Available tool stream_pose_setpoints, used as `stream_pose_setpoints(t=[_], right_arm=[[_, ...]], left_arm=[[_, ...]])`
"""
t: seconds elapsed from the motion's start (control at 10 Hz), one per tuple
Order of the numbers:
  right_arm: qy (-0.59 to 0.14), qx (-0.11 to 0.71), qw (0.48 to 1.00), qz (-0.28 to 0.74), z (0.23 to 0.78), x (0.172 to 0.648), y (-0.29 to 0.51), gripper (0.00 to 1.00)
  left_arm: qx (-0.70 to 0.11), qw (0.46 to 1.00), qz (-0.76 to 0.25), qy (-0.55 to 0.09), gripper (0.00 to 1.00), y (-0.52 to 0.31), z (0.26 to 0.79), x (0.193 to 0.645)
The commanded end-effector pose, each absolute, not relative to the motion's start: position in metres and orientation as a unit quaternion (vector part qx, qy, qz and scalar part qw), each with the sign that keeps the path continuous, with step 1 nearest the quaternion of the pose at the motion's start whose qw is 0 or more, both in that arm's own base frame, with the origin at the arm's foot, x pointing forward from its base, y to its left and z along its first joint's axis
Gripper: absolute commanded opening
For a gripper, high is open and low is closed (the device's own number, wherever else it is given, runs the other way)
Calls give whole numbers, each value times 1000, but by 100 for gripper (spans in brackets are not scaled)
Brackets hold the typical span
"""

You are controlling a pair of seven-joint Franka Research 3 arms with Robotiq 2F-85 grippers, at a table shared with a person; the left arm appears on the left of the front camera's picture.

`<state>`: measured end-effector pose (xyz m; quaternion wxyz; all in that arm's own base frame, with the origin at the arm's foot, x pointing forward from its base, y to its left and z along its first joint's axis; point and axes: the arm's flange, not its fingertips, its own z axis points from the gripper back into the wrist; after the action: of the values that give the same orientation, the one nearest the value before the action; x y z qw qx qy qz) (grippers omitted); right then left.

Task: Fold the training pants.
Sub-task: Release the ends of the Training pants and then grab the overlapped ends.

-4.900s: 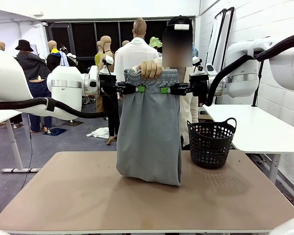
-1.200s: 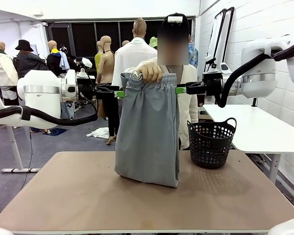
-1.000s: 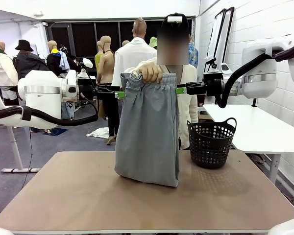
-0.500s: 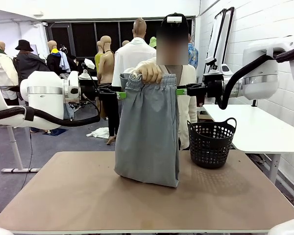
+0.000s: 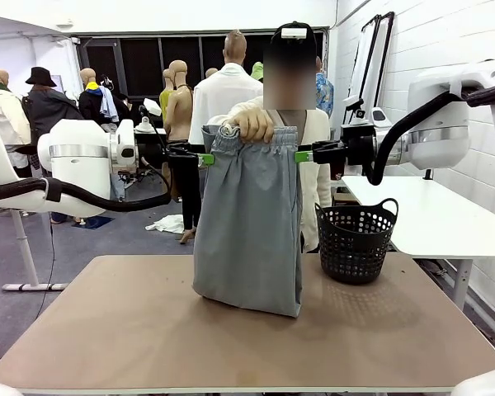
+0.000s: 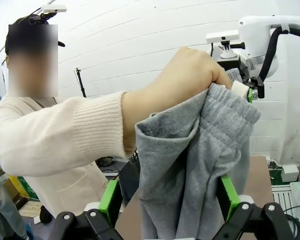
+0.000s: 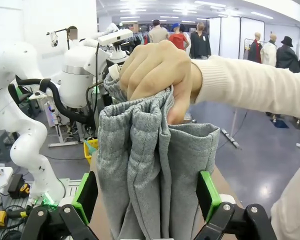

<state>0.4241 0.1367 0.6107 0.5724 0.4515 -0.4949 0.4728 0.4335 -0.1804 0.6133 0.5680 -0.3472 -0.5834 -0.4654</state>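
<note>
Training pants (image 5: 247,223) are held up by a hand (image 5: 252,122); released jaws are placed at 9 and 3 o'clock of the waistband (image 5: 276,137).

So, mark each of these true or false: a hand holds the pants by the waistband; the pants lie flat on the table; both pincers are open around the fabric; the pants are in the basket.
1. A person's hand grips the training pants by the waistband. True.
2. The pants lie flat on the table. False: they hang upright, with only the lower end resting on it.
3. The left pincer and right pincer are open with fabric between their fingers. True.
4. The pants are in the black basket. False: it stands beside them, on the robot's right.
</note>
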Motion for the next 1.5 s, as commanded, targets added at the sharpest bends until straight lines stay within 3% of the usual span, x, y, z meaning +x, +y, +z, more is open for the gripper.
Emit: stream_pose_setpoints(t=[0.0,0.5,1.4], right_arm=[[-504,444,575,467,602,418,143,100],[-512,442,574,462,598,422,148,100],[-496,470,561,467,599,434,164,100]], left_arm=[[-339,559,-460,-601,100,-184,612,438],[-315,565,-459,-610,100,-186,612,449],[-383,538,-485,-573,100,-205,613,458]])
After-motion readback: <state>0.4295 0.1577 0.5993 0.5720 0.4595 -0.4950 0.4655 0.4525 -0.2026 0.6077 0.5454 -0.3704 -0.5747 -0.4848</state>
